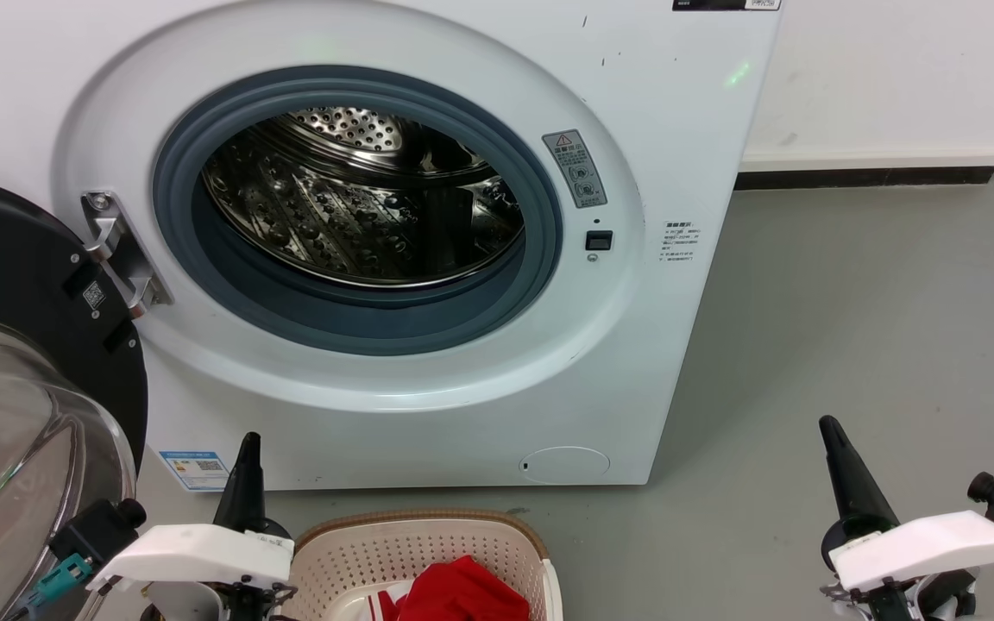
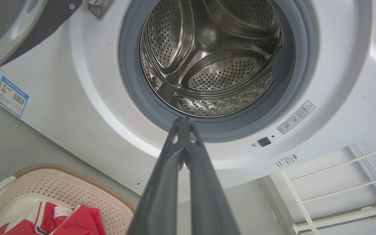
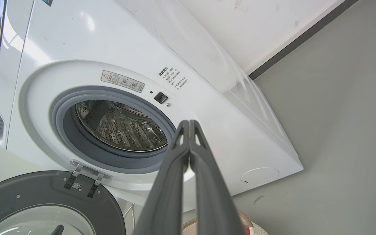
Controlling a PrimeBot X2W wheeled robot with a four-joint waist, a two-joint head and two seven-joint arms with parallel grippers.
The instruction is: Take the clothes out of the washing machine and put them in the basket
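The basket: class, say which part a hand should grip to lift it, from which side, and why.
Probably the brown far rim of the basket, from above, with the nearer left hand. It stands upright and open-topped, so the rim is an exposed thin lip two fingers can straddle; the perforated walls are broad, and the red jersey lies inside.

I see grey floor (image 1: 851, 328); washing machine (image 1: 428, 414) stands on it approx 11 o'clock, basket (image 1: 428, 548) at 6, just in front of it.
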